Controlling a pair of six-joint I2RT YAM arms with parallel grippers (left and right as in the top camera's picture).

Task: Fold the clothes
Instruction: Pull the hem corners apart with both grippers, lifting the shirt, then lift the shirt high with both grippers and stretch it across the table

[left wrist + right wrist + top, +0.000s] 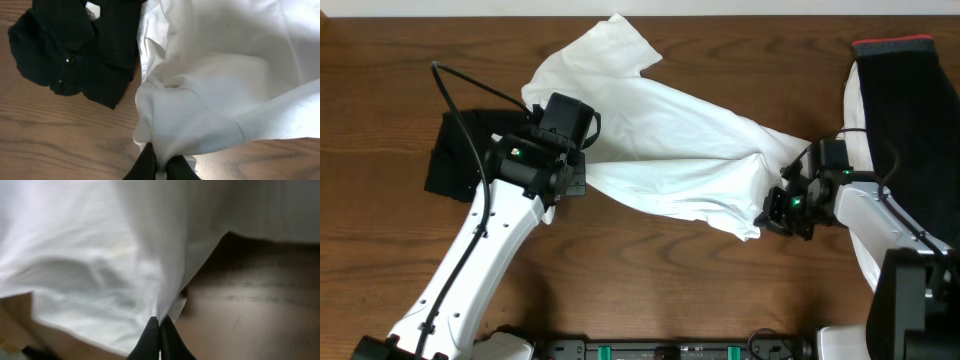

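Note:
A white T-shirt (pixel 665 140) lies crumpled across the middle of the wooden table, stretched between both arms. My left gripper (pixel 576 178) is shut on the shirt's left edge; in the left wrist view the white cloth (pixel 220 90) bunches between the two black fingers (pixel 145 162). My right gripper (pixel 772 212) is shut on the shirt's right end, and the right wrist view shows a thin fold of white fabric (pixel 100 265) pinched at the black fingertips (pixel 150 332). A black garment (pixel 458 155) lies on the table left of the left gripper, also seen as a dark heap with small buttons (pixel 75 45).
Another black garment with a red band (pixel 910 110) lies over white cloth (pixel 856 100) at the right edge, behind the right arm. Bare wood (pixel 650 290) shows along the front of the table and at the far left.

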